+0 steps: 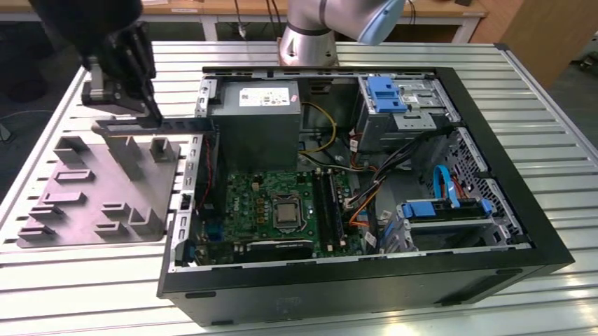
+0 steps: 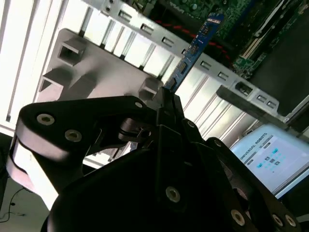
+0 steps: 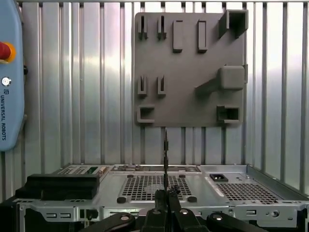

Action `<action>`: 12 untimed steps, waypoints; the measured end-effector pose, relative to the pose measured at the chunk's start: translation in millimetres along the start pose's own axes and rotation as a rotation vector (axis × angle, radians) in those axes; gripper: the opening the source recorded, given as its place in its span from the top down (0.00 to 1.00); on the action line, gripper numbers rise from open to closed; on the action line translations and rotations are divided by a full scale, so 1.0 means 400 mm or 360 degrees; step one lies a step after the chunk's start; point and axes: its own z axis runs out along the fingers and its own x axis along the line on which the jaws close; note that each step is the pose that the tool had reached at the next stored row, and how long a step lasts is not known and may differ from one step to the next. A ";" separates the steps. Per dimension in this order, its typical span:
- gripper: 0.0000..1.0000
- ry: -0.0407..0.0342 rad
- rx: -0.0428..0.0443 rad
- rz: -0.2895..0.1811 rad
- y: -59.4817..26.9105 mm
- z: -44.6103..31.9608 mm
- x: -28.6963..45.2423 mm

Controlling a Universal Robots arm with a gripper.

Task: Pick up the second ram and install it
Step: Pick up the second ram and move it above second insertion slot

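Blue ram stick [image 2: 195, 46] is clamped near its middle between the pincer's [image 2: 166, 99] closed fingers and juts straight out past the tips, with dark chips along its face. Grey slotted holder plate [image 3: 188, 72] lies below the stick, flat on the ribbed metal table [image 3: 72, 96]. Open computer case [image 1: 523, 231] stands close beside the pincer, with the green board [image 1: 271, 203] inside it.

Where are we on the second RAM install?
Done: pickup. The long blue circuit strip with dark chips is clear of the grey slotted holder plate.
In hand: the black hand is shut on the strip's middle, near that plate and beside the open black computer case.
Left: seating. The strip is not yet at the green motherboard.
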 end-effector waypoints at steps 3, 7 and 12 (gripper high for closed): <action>0.87 0.0000 -0.0001 0.0000 -0.035 0.001 0.002; 0.87 0.0000 -0.0001 0.0000 -0.080 0.003 0.004; 0.87 0.0000 -0.0002 0.0000 -0.137 0.005 0.006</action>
